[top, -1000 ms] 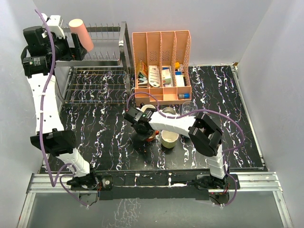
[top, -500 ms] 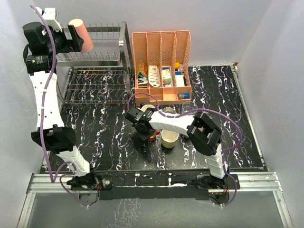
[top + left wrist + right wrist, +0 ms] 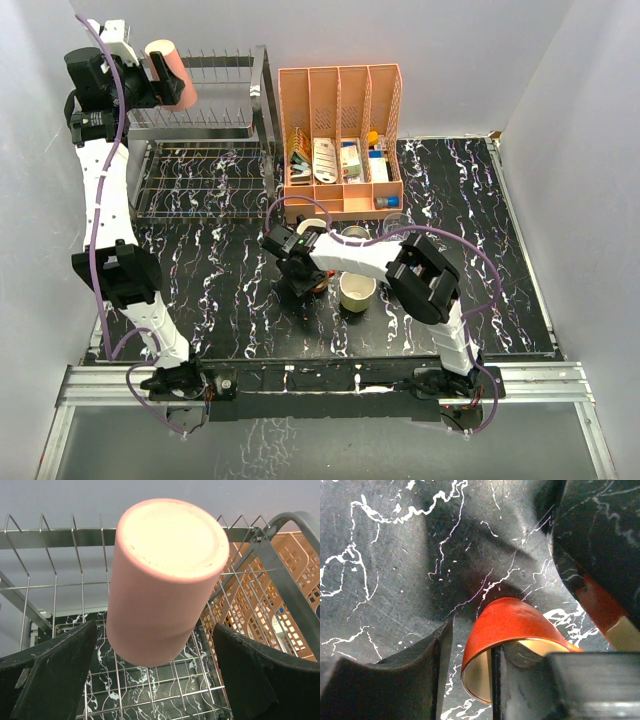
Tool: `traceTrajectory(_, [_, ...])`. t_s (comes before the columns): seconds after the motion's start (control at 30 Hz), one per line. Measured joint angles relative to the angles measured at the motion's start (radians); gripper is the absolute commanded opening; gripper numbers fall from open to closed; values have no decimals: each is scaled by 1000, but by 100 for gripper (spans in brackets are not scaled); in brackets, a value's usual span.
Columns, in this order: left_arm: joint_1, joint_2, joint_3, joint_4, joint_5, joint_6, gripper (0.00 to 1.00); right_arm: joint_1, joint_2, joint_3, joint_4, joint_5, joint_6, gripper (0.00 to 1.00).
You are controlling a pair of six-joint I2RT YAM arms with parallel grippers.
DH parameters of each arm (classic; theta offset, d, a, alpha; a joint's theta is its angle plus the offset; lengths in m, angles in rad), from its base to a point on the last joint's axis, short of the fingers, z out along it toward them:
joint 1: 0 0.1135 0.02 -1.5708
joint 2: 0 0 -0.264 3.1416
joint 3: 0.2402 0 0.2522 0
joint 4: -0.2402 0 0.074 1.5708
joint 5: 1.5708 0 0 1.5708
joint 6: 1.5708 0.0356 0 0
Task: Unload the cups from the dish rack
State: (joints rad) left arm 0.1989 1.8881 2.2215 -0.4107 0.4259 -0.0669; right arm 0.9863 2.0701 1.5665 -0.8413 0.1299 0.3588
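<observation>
Most cups (image 3: 357,291) stand on the counter (image 3: 220,290), the orange cup (image 3: 515,620) among them, with the right fingers (image 3: 405,680) loose astride its rim (a gap shows). Only the pink tumbler (image 3: 165,580) is left on the rack's (image 3: 215,120) top tier, between the wide-spread left fingers (image 3: 55,670).

The left pincer (image 3: 154,627), jaws wide, has moved farther back along the dish rack's (image 3: 215,120) upper tier, straddling the pink tumbler (image 3: 165,580). On the tabletop (image 3: 200,290), the right pincer (image 3: 470,645) has loosened, leaving a gap beside the orange cup's (image 3: 515,620) wall.
</observation>
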Motion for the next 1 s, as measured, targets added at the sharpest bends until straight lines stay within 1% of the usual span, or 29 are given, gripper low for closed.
traceTrajectory(0.07, [-3, 0, 0, 12, 8, -2, 97, 0, 3, 5, 2, 1, -6, 45])
traceTrajectory(0.13, [-6, 0, 0, 24, 10, -5, 97, 0, 5, 9, 2, 5, -11, 49])
traceTrajectory(0.47, [-37, 31, 39, 59, 2, -4, 97, 3, -19, 57, -18, 29, -9, 62])
traceTrajectory(0.53, [-51, 50, 53, 68, -6, 0, 97, 10, -45, 63, -22, 37, -5, 64])
traceTrajectory(0.73, [-75, 103, 62, 86, -41, -1, 97, 26, -153, 82, -23, 58, 14, 65])
traceTrajectory(0.83, [-77, 122, 62, 103, -55, -5, 92, 31, -196, 94, -22, 58, 26, 65])
traceTrajectory(1.0, [-77, 133, 62, 138, -68, -24, 74, 40, -270, 94, -18, 50, 49, 64])
